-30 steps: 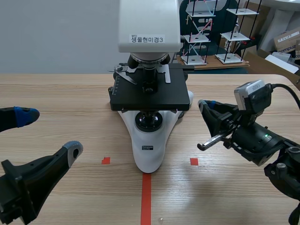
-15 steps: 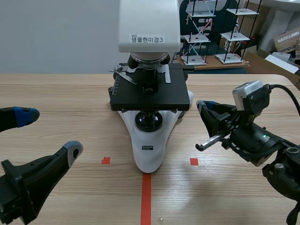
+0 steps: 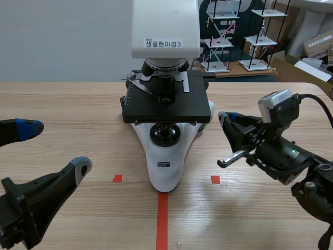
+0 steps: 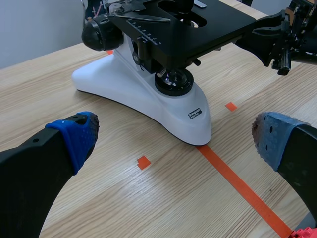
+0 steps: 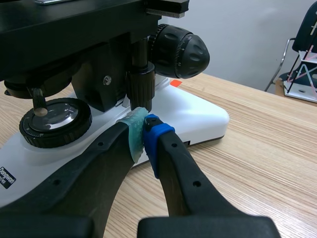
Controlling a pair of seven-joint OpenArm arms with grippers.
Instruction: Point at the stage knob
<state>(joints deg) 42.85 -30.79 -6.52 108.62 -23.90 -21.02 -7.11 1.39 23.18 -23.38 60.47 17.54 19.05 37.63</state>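
Wooden table (image 3: pixel 78 104) carries the microscope (image 3: pixel 165 156). Your right gripper (image 5: pixel 143 121), closed tight, sits at its 3 o'clock; only the right wrist view shows its tips just beneath the stage knob (image 5: pixel 140 85). Your left gripper (image 3: pixel 54 147) gapes wide at 8 o'clock.

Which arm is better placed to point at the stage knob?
Right. The right gripper, shut, has its tips right by the stage knob under the stage. The left gripper is open, well back from the microscope, on its other side.
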